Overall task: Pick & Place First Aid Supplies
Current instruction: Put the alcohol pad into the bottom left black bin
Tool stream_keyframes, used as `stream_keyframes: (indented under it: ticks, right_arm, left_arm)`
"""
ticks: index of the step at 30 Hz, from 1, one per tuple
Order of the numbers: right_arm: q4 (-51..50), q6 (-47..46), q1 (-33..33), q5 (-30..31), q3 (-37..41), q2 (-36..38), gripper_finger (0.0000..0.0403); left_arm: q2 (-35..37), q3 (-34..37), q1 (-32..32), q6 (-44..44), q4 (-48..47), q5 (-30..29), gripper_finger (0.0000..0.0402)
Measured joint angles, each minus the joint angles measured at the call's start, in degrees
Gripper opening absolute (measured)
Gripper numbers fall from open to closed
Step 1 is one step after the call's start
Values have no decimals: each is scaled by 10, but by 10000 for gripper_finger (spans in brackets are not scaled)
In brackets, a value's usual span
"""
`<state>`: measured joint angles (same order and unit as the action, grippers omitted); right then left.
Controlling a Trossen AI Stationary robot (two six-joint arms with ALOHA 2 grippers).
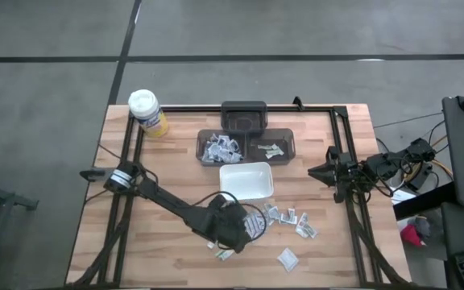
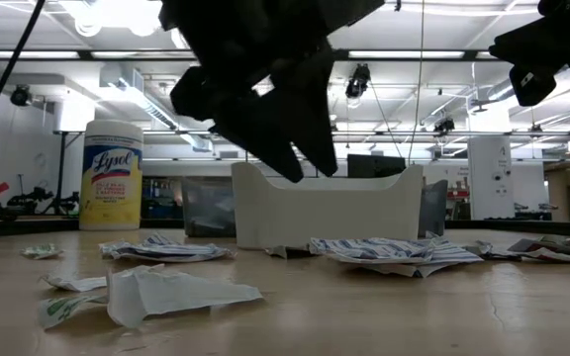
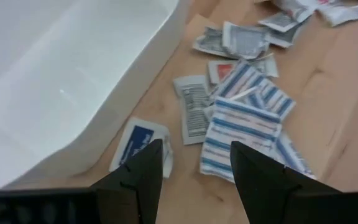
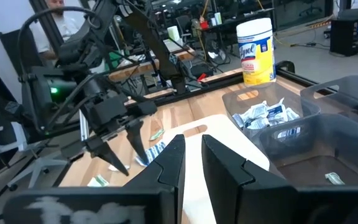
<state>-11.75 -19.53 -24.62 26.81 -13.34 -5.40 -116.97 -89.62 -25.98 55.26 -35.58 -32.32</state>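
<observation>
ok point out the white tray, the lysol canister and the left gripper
white tray (image 1: 258, 187): high view, on its right rim.
Lysol canister (image 2: 113, 183): low view, on its printed label.
left gripper (image 3: 194, 168): left wrist view, midway between its open fingertips.

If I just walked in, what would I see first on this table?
Probably the left gripper, open and empty, hanging over the loose packets scattered at the front of the table, just by the white tray. Next, the yellow wipes canister standing at the far left corner.
</observation>
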Motion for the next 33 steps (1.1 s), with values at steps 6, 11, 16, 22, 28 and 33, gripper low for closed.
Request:
stream_keyframes:
  ticks: [6,11,16,22,28,33]
  right_arm:
    - [0,0,0,0,0,0,52]
    - [0,1,0,0,0,0,52]
    - [0,2,0,0,0,0,52]
    - [0,2,0,0,0,0,52]
    - [0,1,0,0,0,0,52]
    - [0,2,0,0,0,0,52]
  left_arm:
    - [0,17,-1,19,0,17,179]
    - [0,17,0,20,2,17,179]
    - [-5,17,1,33,8,17,179]
    - [-31,17,5,85,10,16,179]
    - [-33,17,8,140,9,-3,179]
    - [-32,17,11,167,9,-7,179]
